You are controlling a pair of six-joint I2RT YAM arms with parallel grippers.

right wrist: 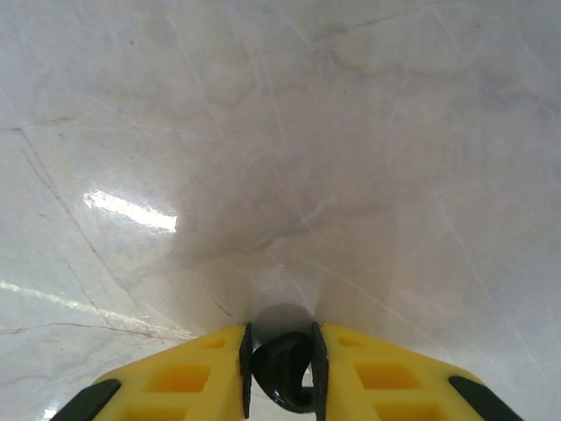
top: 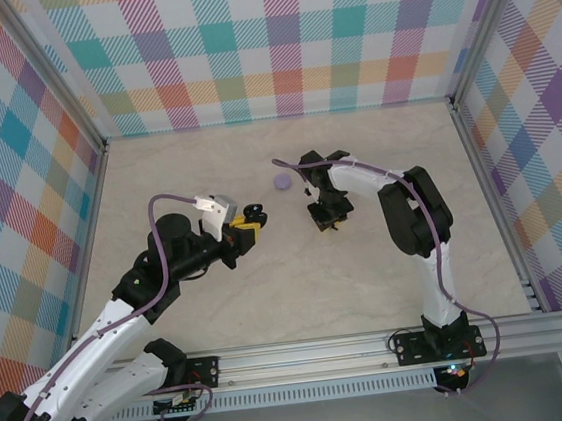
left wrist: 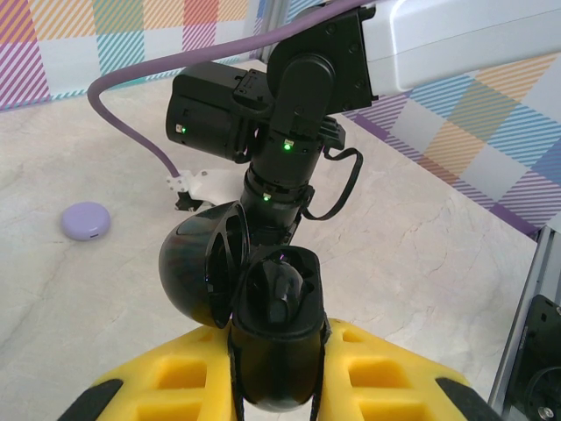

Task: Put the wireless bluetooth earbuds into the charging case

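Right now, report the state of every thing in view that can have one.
Black charging case: lid open, clamped in the left end effector.
Lilac case: closed, lying on the table, untouched.
Black earbud: pinched between the fingers of the right end effector.
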